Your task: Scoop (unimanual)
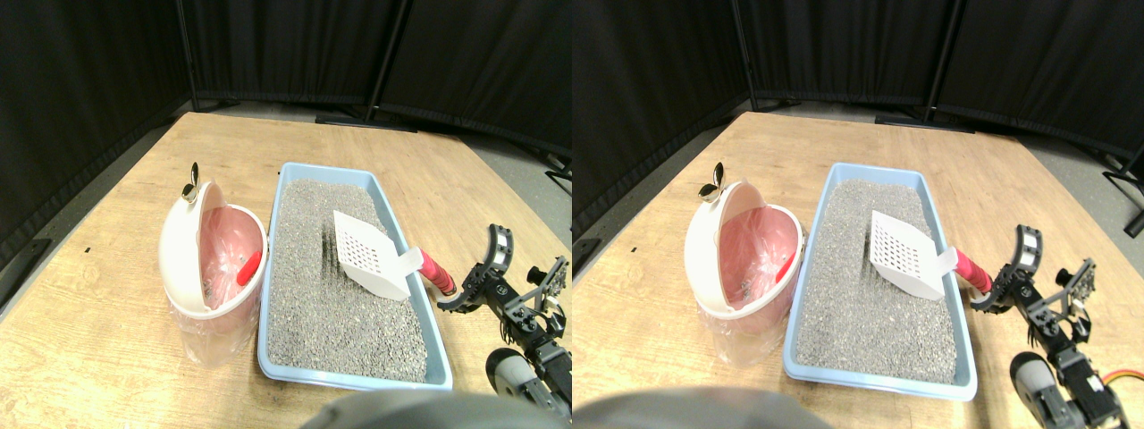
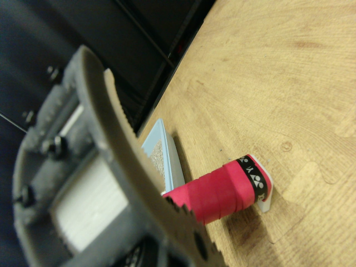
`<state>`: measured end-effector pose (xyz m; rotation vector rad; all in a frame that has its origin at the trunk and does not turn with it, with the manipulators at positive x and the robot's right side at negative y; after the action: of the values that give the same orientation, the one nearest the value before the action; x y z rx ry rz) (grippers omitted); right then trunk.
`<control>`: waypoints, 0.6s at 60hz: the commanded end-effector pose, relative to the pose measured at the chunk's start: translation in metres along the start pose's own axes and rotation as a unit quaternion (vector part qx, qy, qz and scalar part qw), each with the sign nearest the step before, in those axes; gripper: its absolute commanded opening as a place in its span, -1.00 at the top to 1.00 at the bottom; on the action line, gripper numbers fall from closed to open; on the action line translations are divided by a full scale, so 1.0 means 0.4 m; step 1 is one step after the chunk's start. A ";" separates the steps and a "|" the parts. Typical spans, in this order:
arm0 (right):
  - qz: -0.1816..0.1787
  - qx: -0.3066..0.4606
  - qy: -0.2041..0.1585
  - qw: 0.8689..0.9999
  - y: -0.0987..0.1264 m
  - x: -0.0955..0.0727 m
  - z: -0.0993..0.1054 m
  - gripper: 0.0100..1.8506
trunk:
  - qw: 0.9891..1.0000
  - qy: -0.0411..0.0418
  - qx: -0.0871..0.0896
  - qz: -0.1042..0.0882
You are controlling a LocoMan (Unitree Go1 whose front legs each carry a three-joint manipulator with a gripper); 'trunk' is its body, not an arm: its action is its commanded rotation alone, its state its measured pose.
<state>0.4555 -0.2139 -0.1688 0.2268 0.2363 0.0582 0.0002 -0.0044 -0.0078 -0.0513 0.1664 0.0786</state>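
A white slotted scoop [image 1: 371, 255] lies on the grey litter [image 1: 340, 322] in the light blue tray [image 1: 271, 268]. Its red wrapped handle [image 1: 436, 273] sticks out over the tray's right rim. My right gripper [image 1: 474, 275] stands open just to the right of the handle's end, one jaw raised and the other low beside the handle tip. In the wrist view the red handle [image 2: 219, 192] with its black band lies close beside a toothed jaw, with a corner of the tray [image 2: 161, 147] behind it. Nothing is clasped.
A white bin [image 1: 210, 268] with a pink liner and tipped-back lid stands against the tray's left side. Everything rests on a wooden tabletop [image 1: 107, 340]. Black curtains [image 1: 295, 45] close off the back and left.
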 end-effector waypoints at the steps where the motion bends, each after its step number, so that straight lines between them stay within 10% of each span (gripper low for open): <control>1: 0.017 -0.007 -0.037 0.999 0.022 -0.016 0.036 -0.31 | 1.000 -0.007 -0.004 -0.008; 36: 0.064 -0.049 -0.185 0.979 -0.021 -0.076 0.047 0.95 | 0.998 0.000 0.019 -0.052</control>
<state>0.4304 -0.2307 -0.1515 0.1260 -0.0877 0.1240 0.0013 -0.0058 -0.0076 -0.0071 0.1766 -0.0124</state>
